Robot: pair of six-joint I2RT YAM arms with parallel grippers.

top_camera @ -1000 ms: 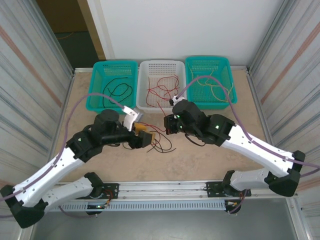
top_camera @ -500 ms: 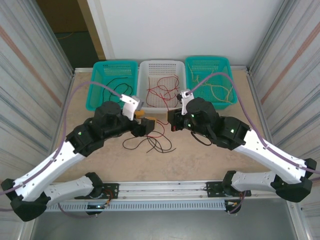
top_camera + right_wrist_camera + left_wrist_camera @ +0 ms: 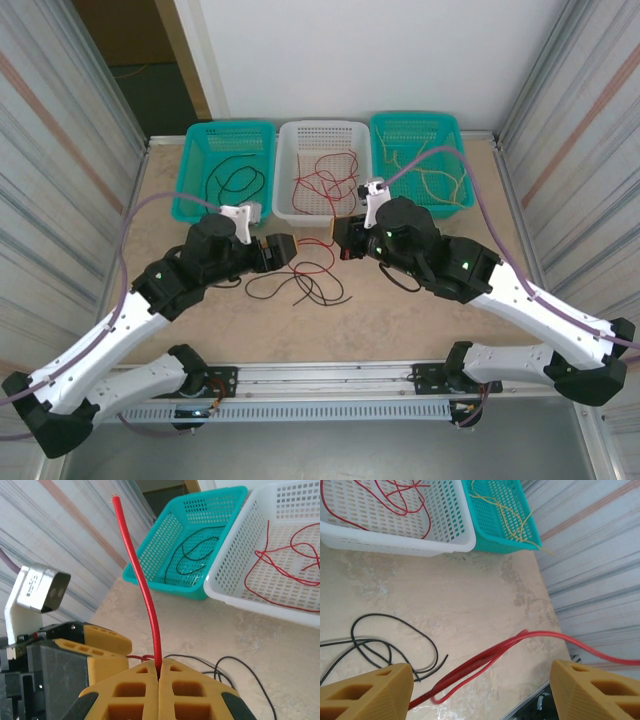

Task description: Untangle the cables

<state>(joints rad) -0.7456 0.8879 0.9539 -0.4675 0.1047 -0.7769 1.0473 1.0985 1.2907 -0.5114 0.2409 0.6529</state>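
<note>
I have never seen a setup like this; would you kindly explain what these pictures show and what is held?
These are two robot arms bolted to a table. The overhead picture looks down from behind them; the other two come from a camera on each wrist, so the yellow wedges are gripper fingers. At the back stand three baskets: the left teal basket holds black cables, the white basket red, the right teal basket yellow. Loose black cables lie on the table. The right gripper is shut on a red cable; the left gripper is open, with red cable passing between its jaws.
</note>
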